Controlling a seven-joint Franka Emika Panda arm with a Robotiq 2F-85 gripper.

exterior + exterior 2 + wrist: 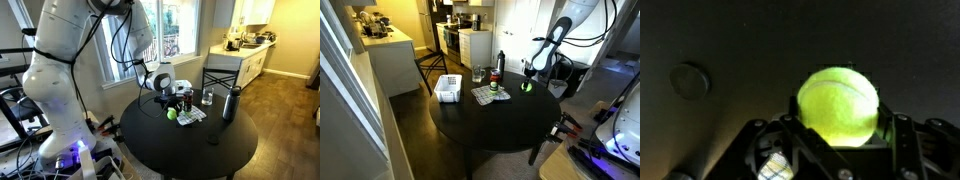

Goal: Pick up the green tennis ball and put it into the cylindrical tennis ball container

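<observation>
The green tennis ball (838,100) sits between my gripper's (838,128) two dark fingers, which press on both of its sides. In both exterior views the ball (171,114) (527,87) is low over the round black table (180,150), under my gripper (529,80). The reddish tennis ball container (186,101) (494,86) stands upright on a checkered cloth (486,96), a short way from the ball. The ball does not touch the table.
A tall dark bottle (231,103) (500,62) and a clear glass (207,97) (477,73) stand behind the container. A white basket (447,88) sits at the table's far side. A round dark disc (688,80) lies on the table. A chair (222,72) stands beyond.
</observation>
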